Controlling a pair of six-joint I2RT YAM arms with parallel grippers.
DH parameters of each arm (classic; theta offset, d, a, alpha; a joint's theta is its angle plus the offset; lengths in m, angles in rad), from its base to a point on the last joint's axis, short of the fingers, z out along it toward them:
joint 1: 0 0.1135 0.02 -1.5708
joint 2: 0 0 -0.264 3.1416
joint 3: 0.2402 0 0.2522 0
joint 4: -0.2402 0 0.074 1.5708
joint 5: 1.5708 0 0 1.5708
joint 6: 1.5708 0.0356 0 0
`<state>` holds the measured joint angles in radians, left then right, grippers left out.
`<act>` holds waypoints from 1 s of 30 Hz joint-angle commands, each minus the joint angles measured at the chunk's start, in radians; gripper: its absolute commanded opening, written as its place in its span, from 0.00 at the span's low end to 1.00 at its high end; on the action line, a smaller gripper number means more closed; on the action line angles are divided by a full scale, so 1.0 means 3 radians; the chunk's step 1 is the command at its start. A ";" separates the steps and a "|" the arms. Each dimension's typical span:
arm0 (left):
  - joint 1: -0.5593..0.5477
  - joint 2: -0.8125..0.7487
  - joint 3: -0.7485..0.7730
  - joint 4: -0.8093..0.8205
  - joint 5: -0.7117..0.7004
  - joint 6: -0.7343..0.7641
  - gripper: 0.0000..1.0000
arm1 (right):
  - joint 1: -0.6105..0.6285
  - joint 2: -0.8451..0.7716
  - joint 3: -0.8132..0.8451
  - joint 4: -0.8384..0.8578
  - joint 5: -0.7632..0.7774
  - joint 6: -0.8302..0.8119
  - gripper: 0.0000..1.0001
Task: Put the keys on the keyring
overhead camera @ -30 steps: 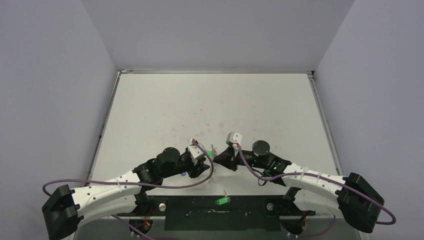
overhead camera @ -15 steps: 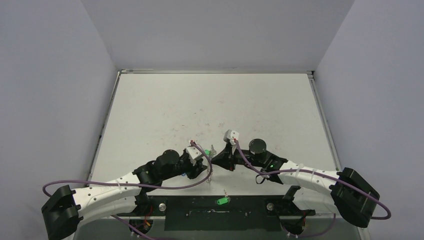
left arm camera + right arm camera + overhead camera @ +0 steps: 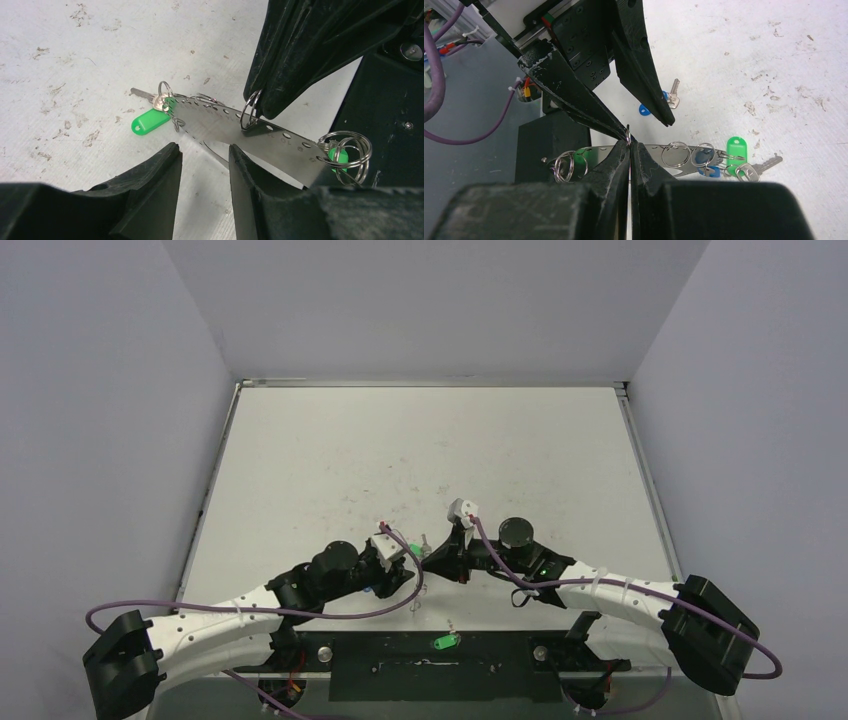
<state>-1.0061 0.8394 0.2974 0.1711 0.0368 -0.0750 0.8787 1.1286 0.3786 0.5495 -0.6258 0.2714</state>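
Observation:
The keyring [image 3: 220, 122] shows edge-on as a thin silvery perforated band just above the table, also in the right wrist view [image 3: 654, 150]. My right gripper [image 3: 629, 142] is shut on a small split ring [image 3: 248, 114] on the band's rim. My left gripper [image 3: 202, 147] is open, its fingertips just short of the band. A green-tagged key [image 3: 149, 122] lies at the band's far end, touching the table. A second green tag [image 3: 336, 155] sits behind several rings at the near end. A blue key [image 3: 659, 103] lies on the table, partly behind a left finger.
A small blue piece [image 3: 710, 171] and a silver key [image 3: 756, 167] are near the green tag [image 3: 737, 150]. The black base plate [image 3: 380, 665] lies at the near edge with a green tag [image 3: 443, 642] over it. The two grippers [image 3: 420, 560] almost touch.
My right arm has shifted a little left, closing on the left gripper. The left arm has barely moved.

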 commanded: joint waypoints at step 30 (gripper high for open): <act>0.0008 -0.1067 -0.0689 0.1451 0.0268 -0.0157 0.40 | 0.0054 -0.0229 -0.0316 0.1175 -0.0273 -0.0081 0.00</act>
<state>-1.0061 0.4973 0.0944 0.4683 0.0685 -0.0948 0.8856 1.0866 0.2836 0.7925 -0.6621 0.2699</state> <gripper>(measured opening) 0.401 0.031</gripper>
